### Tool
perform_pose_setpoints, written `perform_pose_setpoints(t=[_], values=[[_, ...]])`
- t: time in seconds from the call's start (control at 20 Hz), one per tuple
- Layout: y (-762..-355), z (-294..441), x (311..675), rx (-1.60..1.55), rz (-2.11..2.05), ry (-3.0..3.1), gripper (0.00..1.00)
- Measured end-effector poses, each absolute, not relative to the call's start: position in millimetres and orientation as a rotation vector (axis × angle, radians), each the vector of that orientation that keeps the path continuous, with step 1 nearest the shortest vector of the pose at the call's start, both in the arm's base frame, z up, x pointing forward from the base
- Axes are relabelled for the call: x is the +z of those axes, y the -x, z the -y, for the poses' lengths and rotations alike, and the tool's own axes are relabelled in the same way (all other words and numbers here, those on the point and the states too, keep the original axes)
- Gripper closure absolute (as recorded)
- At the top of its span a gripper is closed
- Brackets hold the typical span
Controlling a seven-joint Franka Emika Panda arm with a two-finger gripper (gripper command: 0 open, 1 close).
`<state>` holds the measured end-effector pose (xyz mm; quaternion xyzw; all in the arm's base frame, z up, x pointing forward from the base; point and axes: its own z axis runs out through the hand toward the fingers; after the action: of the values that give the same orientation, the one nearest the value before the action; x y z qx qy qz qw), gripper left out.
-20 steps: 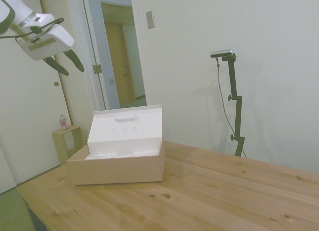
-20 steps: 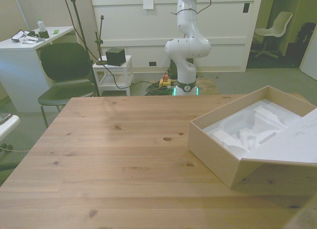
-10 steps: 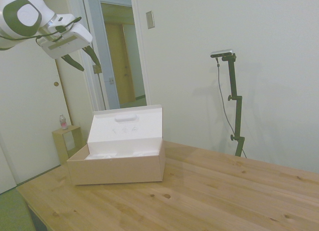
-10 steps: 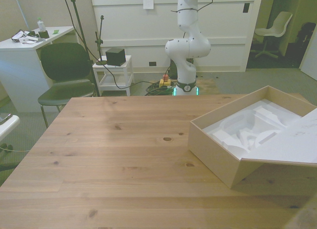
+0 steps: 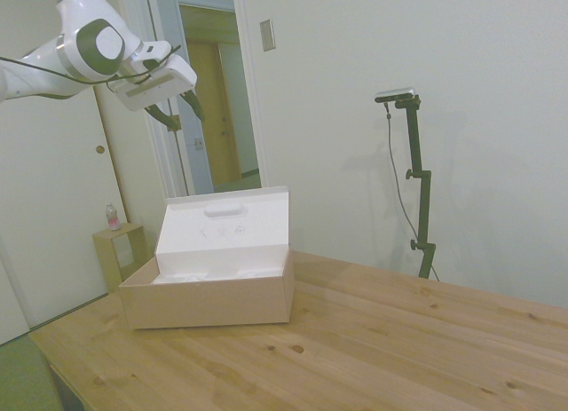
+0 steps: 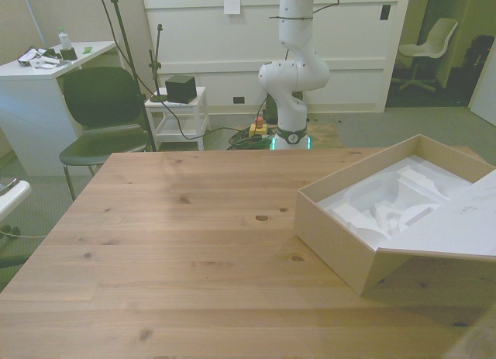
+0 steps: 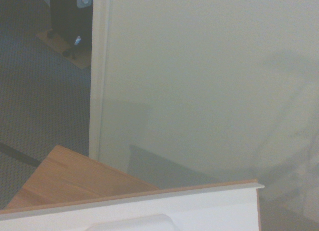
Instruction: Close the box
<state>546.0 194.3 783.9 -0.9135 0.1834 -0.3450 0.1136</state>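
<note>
You have the box (image 5: 209, 278) sitting open on the wooden counter (image 5: 355, 349), at its end nearest the doorway, lid (image 5: 226, 220) raised and showing its white inside. The gripper (image 5: 177, 114) hangs high above, well apart from the box, fingers spread and holding nothing. The wrist view catches what seems to be the lid's top edge.
</note>
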Motion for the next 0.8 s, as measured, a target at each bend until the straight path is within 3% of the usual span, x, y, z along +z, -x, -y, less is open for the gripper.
perform_pose_setpoints(t=[0.35, 0.8], values=[[-594.5, -186.2, 768.8, -0.992, -0.574, 2.664, 0.00], [-672.9, -163.1, 718.2, -0.957, -0.621, 2.698, 0.00]])
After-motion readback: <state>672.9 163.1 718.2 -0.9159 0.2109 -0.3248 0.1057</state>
